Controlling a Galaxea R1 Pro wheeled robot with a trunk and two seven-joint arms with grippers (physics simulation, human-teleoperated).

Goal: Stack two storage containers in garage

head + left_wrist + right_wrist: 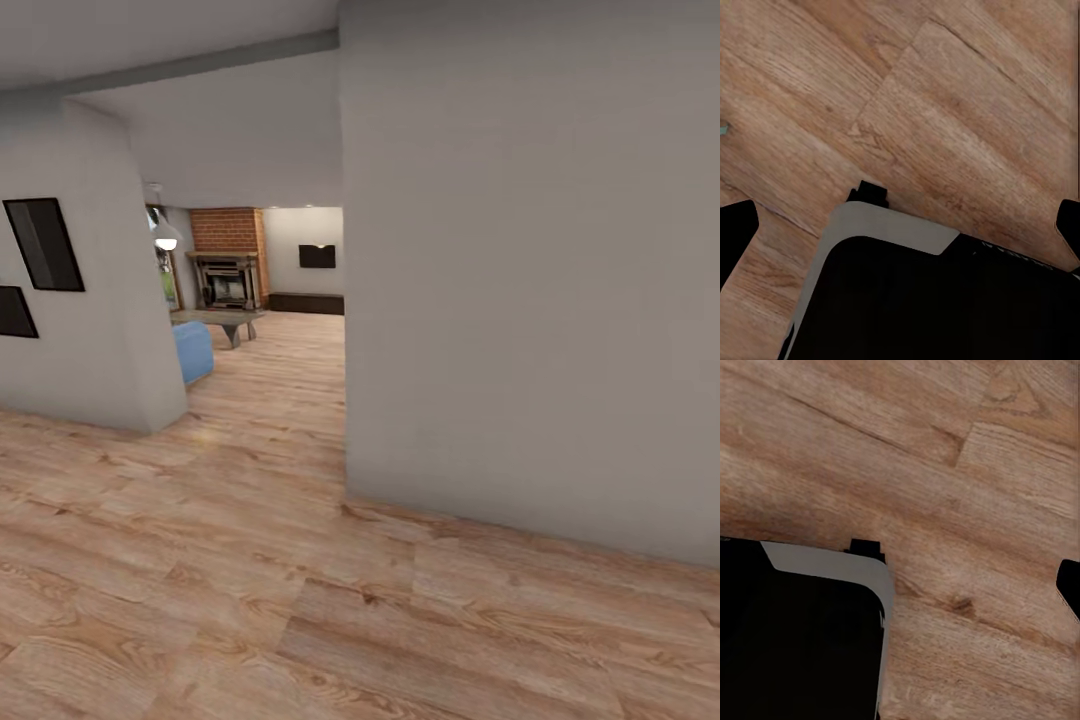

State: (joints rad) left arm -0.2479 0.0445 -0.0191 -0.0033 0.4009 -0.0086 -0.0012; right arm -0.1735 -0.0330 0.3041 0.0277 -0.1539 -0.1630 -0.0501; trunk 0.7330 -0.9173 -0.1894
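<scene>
Through the opening ahead lies the living room (262, 330), with its light wood-plank floor (280, 390), a blue sofa corner (194, 350), a brick fireplace (228, 258), a long dark low bench (306, 303) and a black wall TV (317, 256); I cannot make out either orange-red storage container from here. The left gripper (900, 225) hangs with its dark fingertips (736, 229) spread wide over bare planks, and the right gripper (945, 585) shows one fingertip (1069, 585), so I cannot tell its spread. The main risk, I judge, is the base clipping the grey wall corner (345, 440) while turning in.
</scene>
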